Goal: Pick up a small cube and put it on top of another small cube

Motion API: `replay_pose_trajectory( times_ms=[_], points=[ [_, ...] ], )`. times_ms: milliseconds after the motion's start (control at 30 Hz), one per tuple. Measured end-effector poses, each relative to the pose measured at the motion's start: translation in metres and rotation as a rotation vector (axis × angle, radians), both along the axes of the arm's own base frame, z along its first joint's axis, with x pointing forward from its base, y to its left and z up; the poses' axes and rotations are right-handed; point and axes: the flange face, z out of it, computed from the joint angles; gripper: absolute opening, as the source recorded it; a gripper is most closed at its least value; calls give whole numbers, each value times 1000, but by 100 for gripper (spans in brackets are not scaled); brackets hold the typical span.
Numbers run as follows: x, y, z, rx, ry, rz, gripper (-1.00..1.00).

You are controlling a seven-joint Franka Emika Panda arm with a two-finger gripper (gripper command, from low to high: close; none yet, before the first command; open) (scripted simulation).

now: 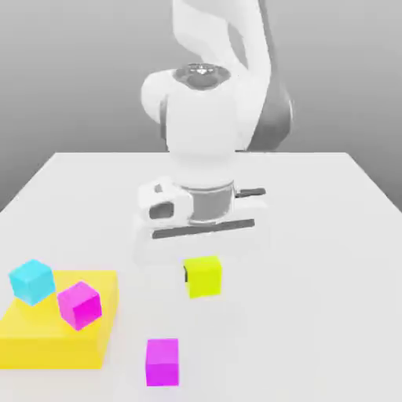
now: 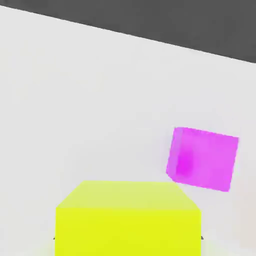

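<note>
White bench (image 1: 330,235) carrying blocks.
A large flat yellow block (image 1: 47,341) lies on it; a lone magenta cube (image 1: 162,362) sits just beside that block, toward the exterior view's right.

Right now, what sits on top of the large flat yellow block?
A cyan cube and a magenta cube rest on the yellow block. The block's top beneath them is covered.

White tabletop (image 1: 330,235), plain grey backdrop (no walls visible), even light
</note>
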Motion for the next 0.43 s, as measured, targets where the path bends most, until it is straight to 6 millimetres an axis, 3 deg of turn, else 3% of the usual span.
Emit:
replay_pose_trajectory(
  times_ms=[133, 200, 300, 333, 433],
  points=[
    [-11, -97, 22, 1, 5, -107, -100],
    [-15, -115, 9, 4, 6, -126, -100],
    [-17, -121, -26, 3, 7, -134, -100],
    [-18, -121, -34, 1, 7, -135, 100],
    [-18, -121, -34, 1, 7, -135, 100]
  ],
)
